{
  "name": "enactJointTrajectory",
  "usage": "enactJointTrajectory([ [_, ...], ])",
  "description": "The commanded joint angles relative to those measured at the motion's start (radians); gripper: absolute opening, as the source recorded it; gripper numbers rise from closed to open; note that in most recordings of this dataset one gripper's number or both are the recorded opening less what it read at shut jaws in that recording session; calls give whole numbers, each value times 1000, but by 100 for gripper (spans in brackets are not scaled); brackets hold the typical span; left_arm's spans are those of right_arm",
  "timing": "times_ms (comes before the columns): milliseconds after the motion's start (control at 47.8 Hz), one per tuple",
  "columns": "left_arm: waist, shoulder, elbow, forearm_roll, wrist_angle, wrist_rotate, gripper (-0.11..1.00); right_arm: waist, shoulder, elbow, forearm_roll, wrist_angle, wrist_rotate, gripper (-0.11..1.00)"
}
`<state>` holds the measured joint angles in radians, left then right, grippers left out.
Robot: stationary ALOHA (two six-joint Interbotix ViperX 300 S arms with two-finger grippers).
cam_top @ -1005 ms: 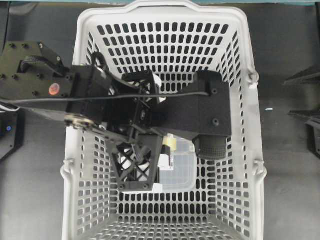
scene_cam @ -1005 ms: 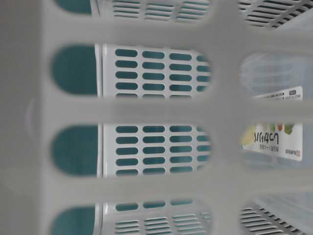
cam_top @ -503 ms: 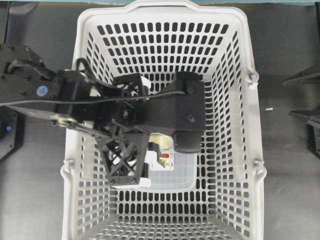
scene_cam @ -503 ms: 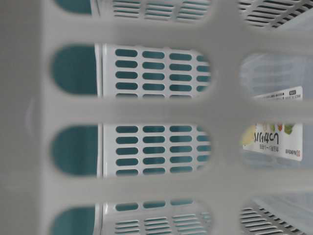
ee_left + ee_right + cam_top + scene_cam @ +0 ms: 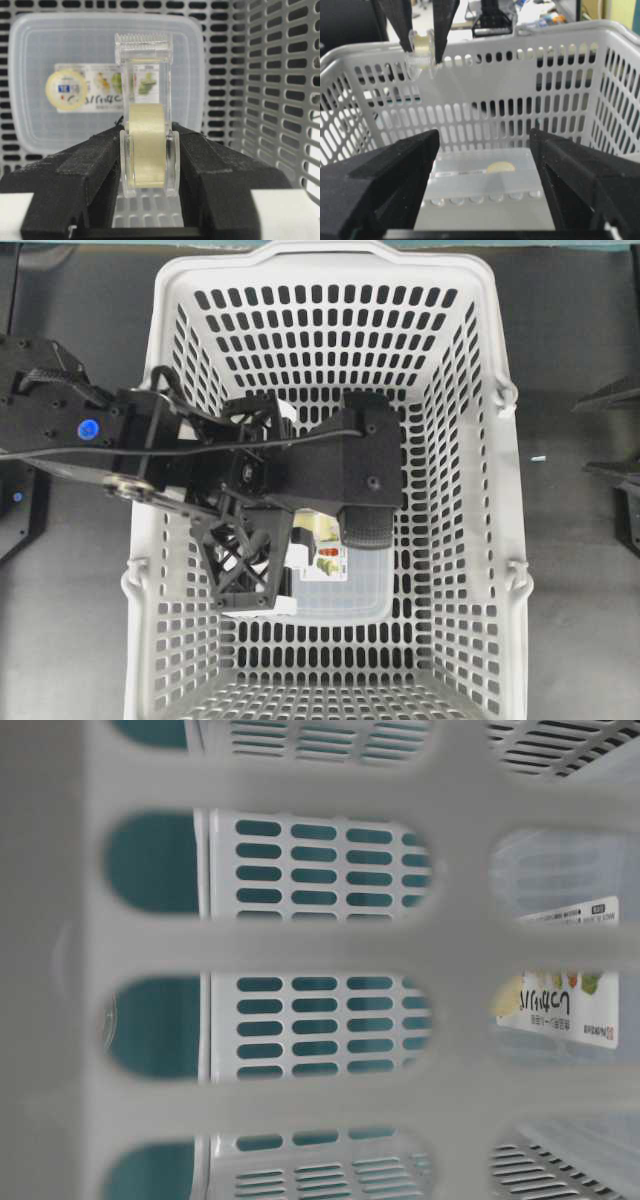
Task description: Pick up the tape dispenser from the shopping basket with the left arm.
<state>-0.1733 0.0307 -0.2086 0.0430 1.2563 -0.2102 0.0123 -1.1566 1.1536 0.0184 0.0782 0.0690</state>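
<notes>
The left gripper (image 5: pixel 147 150) pinches the clear tape dispenser (image 5: pixel 146 125) at its roll, above the shopping basket (image 5: pixel 500 540). The right gripper (image 5: pixel 484 165) stands wide open, holding nothing. The clear tray (image 5: pixel 40 75) has a pictured label whose writing is too blurred to read.

We see the dispenser (image 5: pixel 146 135) between the left fingers (image 5: pixel 95 160), lifted above the basket (image 5: pixel 505 540) floor. Beyond the fingertips, the tray (image 5: pixel 30 75) lies flat on that floor. The basket wall stands beside the right-hand finger.
</notes>
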Motion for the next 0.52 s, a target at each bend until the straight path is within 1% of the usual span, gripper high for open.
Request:
enactJointTrajectory([
  [0,-2,-32,-9,3,-9,2,30,0,2,-9,0,20,-2,70],
  [188,-2,-31,-9,3,-17,2,30,-3,-12,-6,0,74,0,70],
  [503,-6,-29,-15,3,-31,2,30,-5,-49,-6,0,78,-6,70],
])
